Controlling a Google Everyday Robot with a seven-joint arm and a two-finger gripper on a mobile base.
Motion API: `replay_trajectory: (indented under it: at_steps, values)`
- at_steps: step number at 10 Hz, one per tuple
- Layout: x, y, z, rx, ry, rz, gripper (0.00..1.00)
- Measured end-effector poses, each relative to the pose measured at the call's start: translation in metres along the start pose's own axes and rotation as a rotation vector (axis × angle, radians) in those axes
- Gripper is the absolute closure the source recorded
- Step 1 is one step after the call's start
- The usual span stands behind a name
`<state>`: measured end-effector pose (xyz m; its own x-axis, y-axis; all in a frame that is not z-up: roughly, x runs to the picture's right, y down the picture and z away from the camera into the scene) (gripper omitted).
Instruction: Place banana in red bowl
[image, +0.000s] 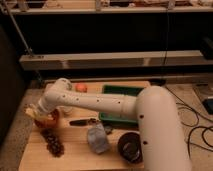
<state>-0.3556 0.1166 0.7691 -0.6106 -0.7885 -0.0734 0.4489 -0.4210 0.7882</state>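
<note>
The red bowl (48, 121) sits at the left of the wooden table, orange-red, partly covered by my arm. My gripper (32, 112) is at the end of the white arm, over the bowl's left rim. A pale yellow shape at the gripper's tip may be the banana (30, 110); I cannot tell it apart from the gripper itself. The bowl's inside is mostly hidden by the wrist.
A round orange fruit (81, 87) lies at the back. A green tray (123, 91) is behind the arm, and a white cup (65, 110) is beside the red bowl. A dark cluster (53, 143), a clear crumpled bottle (98, 138), a dark utensil (82, 121) and a dark brown bowl (130, 147) lie in front.
</note>
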Motion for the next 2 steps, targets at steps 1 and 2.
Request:
replay_trajectory:
  at_steps: [1,2]
  values:
    - [-0.0001,0.0003,-0.0005,0.000,0.001,0.000,0.20]
    - [0.0003,-0.0018,0.0009,0.002,0.000,-0.003,0.20]
